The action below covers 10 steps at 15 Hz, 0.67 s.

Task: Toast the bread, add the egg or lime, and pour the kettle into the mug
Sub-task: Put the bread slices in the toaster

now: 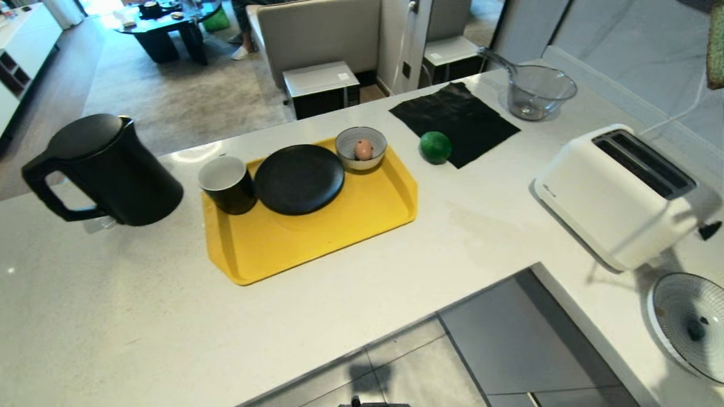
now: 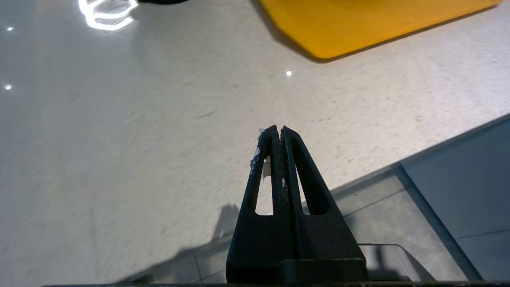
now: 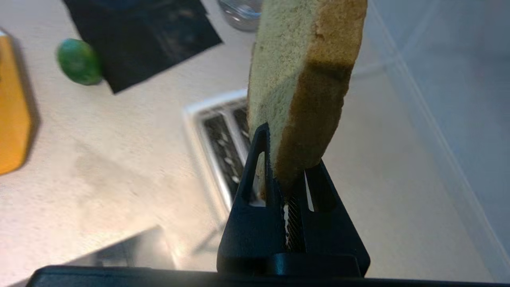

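The bread (image 3: 303, 79) stands pinched by its crust edge in our right end effector (image 3: 285, 179), with the toaster (image 3: 223, 147) just beyond the fingertips. It looks light and soft, so we should grip gently. Our left end effector (image 2: 277, 131) is closed and empty.

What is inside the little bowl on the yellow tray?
One brownish egg sits inside the bowl on the yellow tray. The bowl floor under the egg is covered, so nothing there can be seen.
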Available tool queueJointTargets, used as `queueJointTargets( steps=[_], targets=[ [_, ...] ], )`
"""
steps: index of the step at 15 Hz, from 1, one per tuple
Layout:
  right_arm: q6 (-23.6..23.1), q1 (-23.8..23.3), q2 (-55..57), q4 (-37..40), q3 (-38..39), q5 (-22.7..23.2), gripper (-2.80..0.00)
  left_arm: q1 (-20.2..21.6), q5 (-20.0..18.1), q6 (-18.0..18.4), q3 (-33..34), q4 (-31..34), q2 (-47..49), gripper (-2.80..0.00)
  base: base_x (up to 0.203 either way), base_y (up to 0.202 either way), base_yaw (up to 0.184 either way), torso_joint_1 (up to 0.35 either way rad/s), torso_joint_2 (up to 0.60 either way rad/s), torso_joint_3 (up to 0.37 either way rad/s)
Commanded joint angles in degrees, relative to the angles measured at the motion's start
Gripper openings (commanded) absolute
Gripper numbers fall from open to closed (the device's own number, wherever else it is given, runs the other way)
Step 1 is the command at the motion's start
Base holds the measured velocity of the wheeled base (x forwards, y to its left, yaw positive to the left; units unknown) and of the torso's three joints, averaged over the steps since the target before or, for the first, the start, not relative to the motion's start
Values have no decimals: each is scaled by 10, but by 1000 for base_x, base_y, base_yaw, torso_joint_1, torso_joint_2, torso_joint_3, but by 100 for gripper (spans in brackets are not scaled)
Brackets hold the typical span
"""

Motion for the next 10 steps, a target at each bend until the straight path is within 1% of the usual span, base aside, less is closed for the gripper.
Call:
queueJointTargets(
  steps=[1, 6, 8, 9, 10],
  targets=[
    [-1, 0, 0, 2, 0, 6, -280, 1, 0, 0, 10, 0, 0, -280, 1, 8, -172, 2, 2, 2],
    [-4, 0, 4, 2, 4, 35, -280, 1, 0, 0, 10, 0, 0, -280, 0, 9, -173, 2, 3, 2],
    [-7, 1, 5, 2, 9, 65, -280, 1, 0, 0, 10, 0, 0, -280, 0, 6, -156, 1, 3, 0],
    [-10, 1, 5, 2, 10, 87, -280, 0, 0, 0, 10, 0, 0, -280, 5, 4, -104, 2, -1, 3],
    [-21, 1, 5, 1, 10, 115, -280, 1, 0, 0, 10, 0, 0, -280, 0, 0, 0, 0, 0, 0]
  ],
)
